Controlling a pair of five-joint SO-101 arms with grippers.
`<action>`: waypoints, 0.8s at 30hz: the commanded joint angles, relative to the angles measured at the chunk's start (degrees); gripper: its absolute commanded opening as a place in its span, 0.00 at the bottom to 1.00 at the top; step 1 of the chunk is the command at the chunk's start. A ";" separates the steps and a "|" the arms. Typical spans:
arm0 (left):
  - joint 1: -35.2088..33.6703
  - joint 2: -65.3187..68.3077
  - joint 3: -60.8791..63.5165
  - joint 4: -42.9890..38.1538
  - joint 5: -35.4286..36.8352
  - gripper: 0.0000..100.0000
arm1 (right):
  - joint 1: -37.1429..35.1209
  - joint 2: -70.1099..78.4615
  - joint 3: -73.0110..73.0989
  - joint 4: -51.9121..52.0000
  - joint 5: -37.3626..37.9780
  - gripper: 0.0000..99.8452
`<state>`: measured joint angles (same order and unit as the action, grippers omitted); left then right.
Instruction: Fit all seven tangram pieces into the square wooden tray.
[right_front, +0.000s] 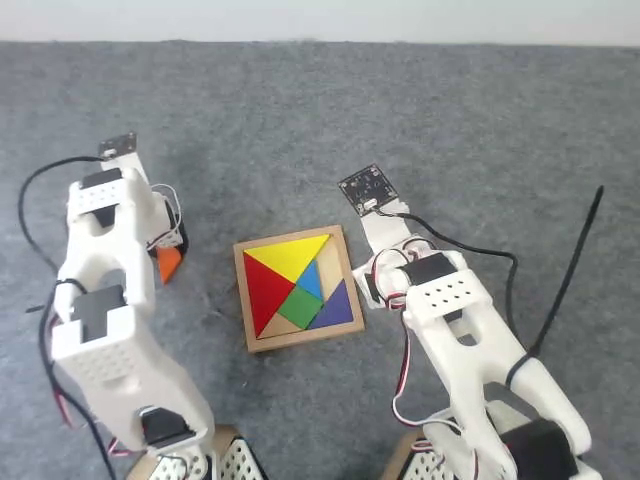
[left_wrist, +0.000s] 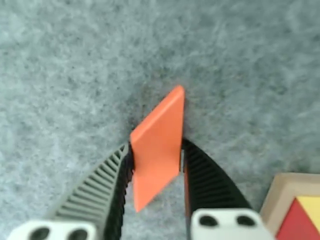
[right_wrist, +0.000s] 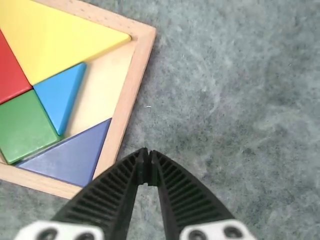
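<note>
Left wrist view: my left gripper clamps the orange piece lying flat, left of the tray. I'd best line it up before lowering it into a bare gap. My right gripper sits closed and empty beside the tray.

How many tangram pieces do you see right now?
6. Five lie in the tray: yellow triangle, red triangle, green square, blue triangle, purple triangle. The orange piece is gripped in the left pincer, off the tray. A seventh may be hidden.
</note>
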<state>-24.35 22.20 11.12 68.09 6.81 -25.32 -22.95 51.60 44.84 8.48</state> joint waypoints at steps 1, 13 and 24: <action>-0.79 -1.23 -2.15 0.26 1.41 0.07 | 0.13 -2.95 -0.44 0.48 0.62 0.01; -0.35 -4.92 -2.15 3.16 1.14 0.07 | 0.13 -2.95 -0.44 0.40 0.62 0.01; -0.26 -9.49 -1.01 5.01 1.05 0.07 | 0.13 -2.95 -0.44 0.48 0.62 0.01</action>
<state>-24.62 16.84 10.33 72.48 7.78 -25.41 -22.95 51.60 44.84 8.48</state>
